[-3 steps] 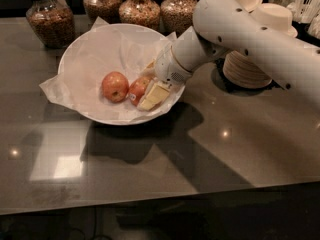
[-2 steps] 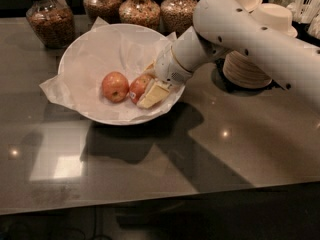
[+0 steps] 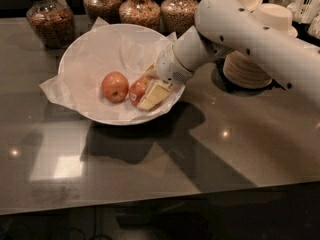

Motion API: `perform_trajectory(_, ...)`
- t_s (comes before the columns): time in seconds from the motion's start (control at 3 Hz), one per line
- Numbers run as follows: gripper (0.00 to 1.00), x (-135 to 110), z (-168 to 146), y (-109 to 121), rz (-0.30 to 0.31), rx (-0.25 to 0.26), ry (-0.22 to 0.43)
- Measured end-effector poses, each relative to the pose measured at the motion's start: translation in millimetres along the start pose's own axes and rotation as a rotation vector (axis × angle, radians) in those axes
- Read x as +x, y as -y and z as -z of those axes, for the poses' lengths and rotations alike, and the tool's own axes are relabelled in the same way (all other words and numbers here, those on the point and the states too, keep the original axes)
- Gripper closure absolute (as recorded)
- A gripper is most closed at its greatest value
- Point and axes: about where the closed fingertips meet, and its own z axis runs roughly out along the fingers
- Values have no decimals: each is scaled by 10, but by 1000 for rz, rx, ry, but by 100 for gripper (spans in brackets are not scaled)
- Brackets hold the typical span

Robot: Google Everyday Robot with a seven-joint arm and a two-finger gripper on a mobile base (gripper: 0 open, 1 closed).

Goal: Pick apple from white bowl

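One glass jar of brown dry goods (image 3: 44,20) is standing at 10 o'clock of the wide, shallow white bowl (image 3: 112,121), which is sitting on the dark glossy tabletop (image 3: 150,174) and is lined with crumpled white tissue paper (image 3: 52,88).

Inside the bowl, a plain red apple (image 3: 115,86) is lying just toward 6 o'clock of the centre. Just beside it, toward 4 o'clock of the centre, the red-orange stickered apple (image 3: 138,89) is resting, its small white-and-blue label showing low on the skin.

The cream two-finger gripper (image 3: 152,95) is sitting inside the bowl, pressing in on the stickered apple from its 3 o'clock side and partly covering it. Whether the gripper is clamping the fruit cannot be told. The white arm (image 3: 240,31) is reaching in from 2 o'clock, passing in front of the stacked white paper bowls (image 3: 250,64).

Over the last second, nothing is visibly shifting: both apples are keeping their places and the gripper is staying at the fruit. Judgement: the task is sitting at the grasp stage, with the stickered apple not yet lifted. The neighbouring apple is lying close enough to be nudged.
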Motion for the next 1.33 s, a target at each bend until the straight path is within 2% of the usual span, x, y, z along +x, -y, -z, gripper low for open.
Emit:
perform_trajectory(0.33,100,-53,268,39,-15,3,107)
perform_trajectory(0.67,100,-222,699,49,-17,30,253)
perform_trajectory(1.0,100,-318,974,39,-19,43,350)
perform_trajectory(1.33,100,-488,1110,2,-2,22,425)
